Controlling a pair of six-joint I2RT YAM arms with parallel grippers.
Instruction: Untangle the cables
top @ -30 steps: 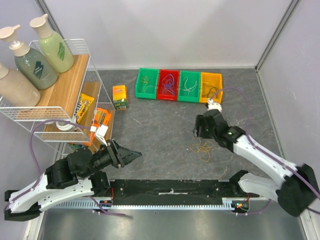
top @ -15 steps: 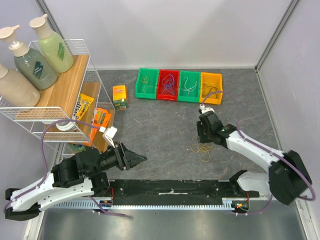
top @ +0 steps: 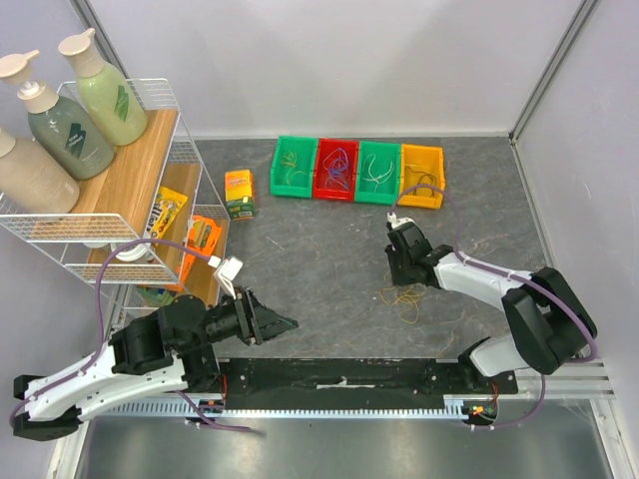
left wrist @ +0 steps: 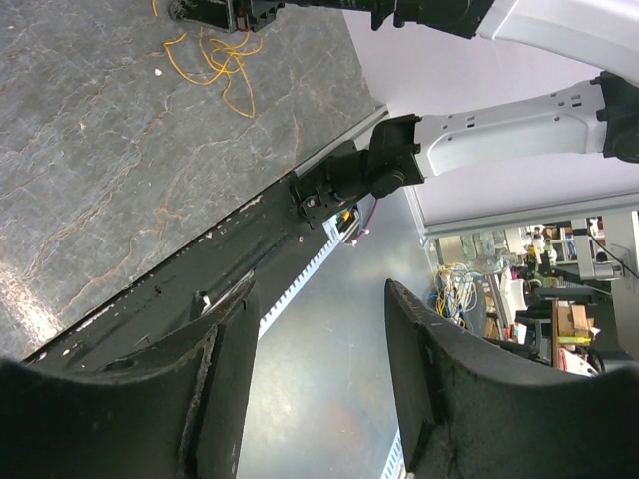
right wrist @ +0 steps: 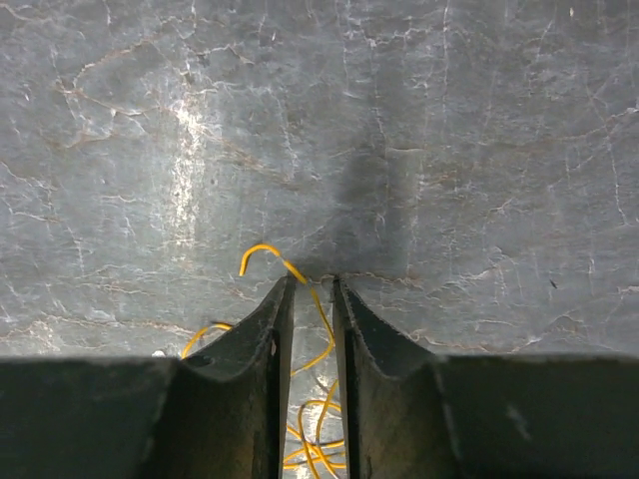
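A small tangle of thin yellow cables [top: 405, 297] lies on the grey table right of centre; it also shows in the right wrist view [right wrist: 262, 249] and the left wrist view [left wrist: 215, 55]. My right gripper [top: 396, 273] points down at the tangle's upper left edge, fingertips at the table. Its jaws stand a narrow gap apart, and one yellow strand runs between them without being pinched [right wrist: 313, 282]. My left gripper [top: 284, 322] is open and empty above the table's front edge, well left of the tangle [left wrist: 319, 289]. Other coloured cables lie in the bins.
Four small bins stand in a row at the back: green [top: 278, 175], red [top: 319, 178], green [top: 361, 181], yellow [top: 439, 170]. A crayon box [top: 240, 194] stands left of them. A wire shelf rack [top: 190, 160] with bottles and snacks fills the left side.
My right gripper has moved down onto the edge of the yellow tangle. My left gripper has shifted right and toward the front edge.
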